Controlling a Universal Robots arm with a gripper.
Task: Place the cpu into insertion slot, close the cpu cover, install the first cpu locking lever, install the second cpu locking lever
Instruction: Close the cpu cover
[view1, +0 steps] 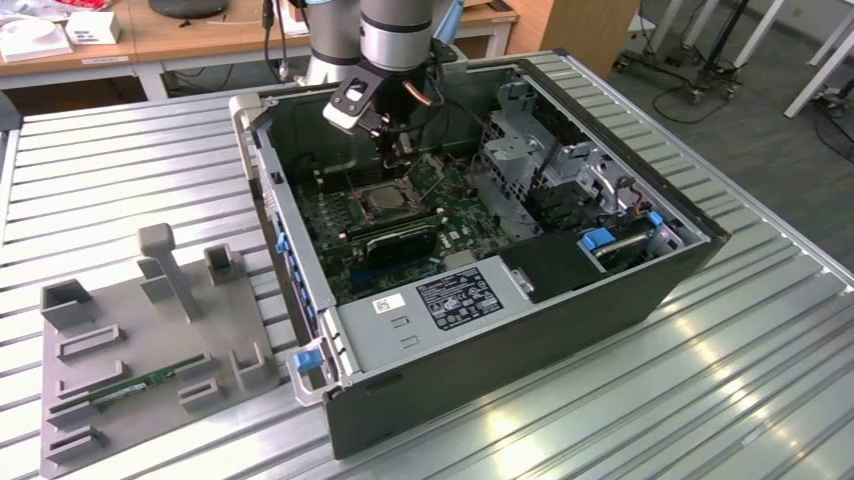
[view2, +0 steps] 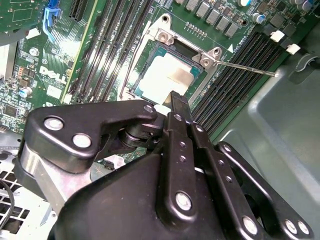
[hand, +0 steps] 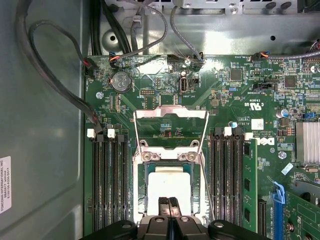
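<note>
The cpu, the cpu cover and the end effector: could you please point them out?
cpu (hand: 170, 184), first wrist view, its silvery face.
cpu cover (hand: 170, 113), first wrist view, silver bar of its frame.
end effector (hand: 168, 201), first wrist view, midway between its fingertips.

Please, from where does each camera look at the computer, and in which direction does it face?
Exterior view: off the arm, above, facing down into the open computer case on the slatted table; the arm and end effector show.
First wrist view: on the arm, facing straight down at the motherboard; the end effector shows over the cpu.
Second wrist view: on the arm, facing slantwise along the end effector toward the cpu.
Both wrist views share the cpu, the open cpu cover and the end effector.
</note>
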